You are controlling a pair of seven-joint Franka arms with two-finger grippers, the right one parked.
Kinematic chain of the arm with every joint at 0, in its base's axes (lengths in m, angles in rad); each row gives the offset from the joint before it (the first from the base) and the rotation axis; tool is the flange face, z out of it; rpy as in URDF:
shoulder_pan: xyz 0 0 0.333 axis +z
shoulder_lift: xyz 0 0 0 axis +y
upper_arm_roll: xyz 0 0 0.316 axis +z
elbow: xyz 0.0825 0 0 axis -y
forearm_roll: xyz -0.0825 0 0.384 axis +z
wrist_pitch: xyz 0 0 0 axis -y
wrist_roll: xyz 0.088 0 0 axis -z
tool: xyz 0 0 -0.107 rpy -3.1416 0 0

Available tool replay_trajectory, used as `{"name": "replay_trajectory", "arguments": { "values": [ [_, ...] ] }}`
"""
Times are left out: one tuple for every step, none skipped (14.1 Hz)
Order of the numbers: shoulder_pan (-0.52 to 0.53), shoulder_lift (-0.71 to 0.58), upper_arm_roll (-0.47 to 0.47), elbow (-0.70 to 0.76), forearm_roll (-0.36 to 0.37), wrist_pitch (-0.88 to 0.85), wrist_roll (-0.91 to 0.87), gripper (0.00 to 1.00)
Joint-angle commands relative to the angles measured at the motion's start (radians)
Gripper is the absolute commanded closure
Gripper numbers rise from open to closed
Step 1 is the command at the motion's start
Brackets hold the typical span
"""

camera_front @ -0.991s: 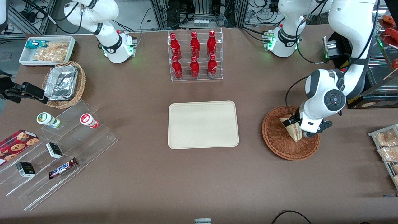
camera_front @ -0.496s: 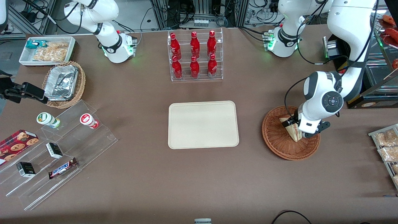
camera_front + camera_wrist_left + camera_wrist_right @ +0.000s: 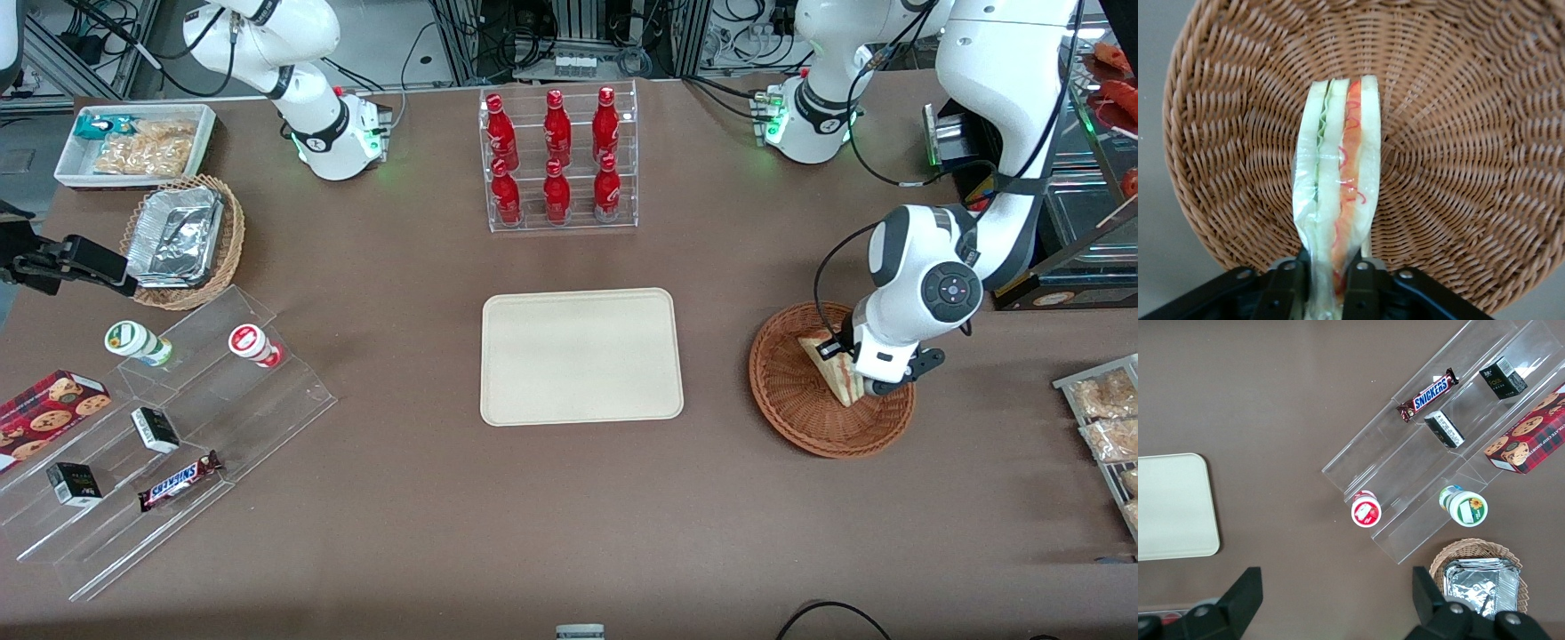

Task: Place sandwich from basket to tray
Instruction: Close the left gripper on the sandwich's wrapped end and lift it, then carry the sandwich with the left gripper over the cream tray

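six red bottles (image 3: pixel 556 156), two wicker baskets (image 3: pixel 782 391), one sandwich (image 3: pixel 831 373), one tray (image 3: pixel 581 356), two yogurt cups (image 3: pixel 252 344), two grippers (image 3: pixel 855 378)

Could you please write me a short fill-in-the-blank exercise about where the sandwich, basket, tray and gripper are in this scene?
1. The gripper is shut on the ____.
2. The sandwich is above the round woven ____.
3. The cream tray holds ____ sandwiches.
4. The basket lies toward the ____ arm's end of the table from the tray.

Missing words: sandwich; basket; no; working
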Motion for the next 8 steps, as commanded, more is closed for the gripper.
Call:
{"name": "replay_trajectory", "arguments": {
  "values": [
    [-0.001,-0.042,0.001,0.026,-0.009,-0.020,0.092,0.92],
    [-0.002,-0.049,0.000,0.061,-0.011,-0.048,0.143,0.92],
    [-0.007,-0.054,-0.005,0.108,-0.012,-0.100,0.174,0.92],
    [-0.010,-0.051,-0.015,0.157,-0.014,-0.149,0.199,0.92],
    [-0.012,-0.040,-0.058,0.203,-0.014,-0.180,0.241,0.91],
    [-0.013,-0.022,-0.110,0.224,-0.014,-0.180,0.266,0.91],
    [-0.021,-0.014,-0.135,0.236,-0.014,-0.182,0.269,0.91],
    [-0.047,0.002,-0.144,0.253,-0.014,-0.183,0.278,0.91]
  ]
}}
